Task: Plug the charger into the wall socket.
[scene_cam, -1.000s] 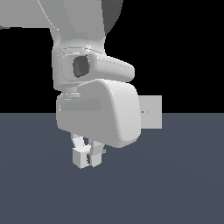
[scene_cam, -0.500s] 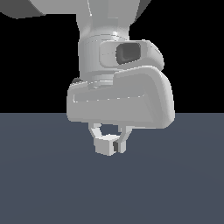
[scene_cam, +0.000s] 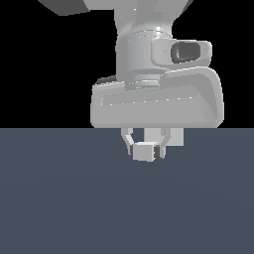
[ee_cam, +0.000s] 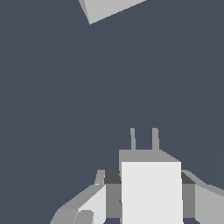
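My gripper (scene_cam: 145,149) is shut on the charger (scene_cam: 145,152), a small off-white block held just above the dark floor. In the wrist view the charger (ee_cam: 151,188) sits between my fingers (ee_cam: 94,201) with its two short prongs (ee_cam: 144,139) pointing away from the hand. The wall socket (ee_cam: 109,8), a light-grey plate, shows only as a corner far ahead of the prongs and off to one side. In the exterior view my hand hides most of the socket; only a pale strip (scene_cam: 177,138) shows behind the fingers. Its holes are not visible.
The dark grey-blue floor (scene_cam: 64,198) stretches all around below the gripper. The large white wrist housing (scene_cam: 156,101) fills the upper middle of the exterior view.
The arm has moved toward the exterior view's right with the charger still held. It now covers the socket plate that showed beside the hand a second ago.
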`<state>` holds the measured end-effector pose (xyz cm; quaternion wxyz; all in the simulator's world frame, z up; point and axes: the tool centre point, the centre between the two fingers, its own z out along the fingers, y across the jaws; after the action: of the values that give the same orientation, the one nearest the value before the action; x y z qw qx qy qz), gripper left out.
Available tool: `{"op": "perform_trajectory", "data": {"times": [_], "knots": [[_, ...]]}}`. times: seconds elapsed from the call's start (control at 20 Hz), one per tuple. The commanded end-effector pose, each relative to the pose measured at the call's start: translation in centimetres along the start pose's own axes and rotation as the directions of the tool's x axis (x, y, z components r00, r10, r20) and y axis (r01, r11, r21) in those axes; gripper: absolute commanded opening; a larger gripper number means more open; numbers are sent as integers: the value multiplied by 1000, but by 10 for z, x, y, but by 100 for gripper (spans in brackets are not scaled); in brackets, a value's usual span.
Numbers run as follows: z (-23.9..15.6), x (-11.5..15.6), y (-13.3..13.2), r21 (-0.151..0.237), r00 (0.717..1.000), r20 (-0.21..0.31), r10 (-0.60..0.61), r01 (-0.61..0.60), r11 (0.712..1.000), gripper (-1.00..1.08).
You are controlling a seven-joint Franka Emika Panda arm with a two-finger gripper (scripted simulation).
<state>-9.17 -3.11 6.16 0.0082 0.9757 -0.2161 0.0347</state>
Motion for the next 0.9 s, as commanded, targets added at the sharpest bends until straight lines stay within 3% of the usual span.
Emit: {"op": "perform_trajectory", "data": {"times": [0.0, 0.35, 0.85], "knots": [[-4, 7, 6, 3, 999, 0, -49, 49, 999, -100], [-15, 29, 21, 13, 983, -1, -182, 182, 983, -100], [-28, 60, 35, 25, 938, -3, -345, 345, 938, -100]]}}
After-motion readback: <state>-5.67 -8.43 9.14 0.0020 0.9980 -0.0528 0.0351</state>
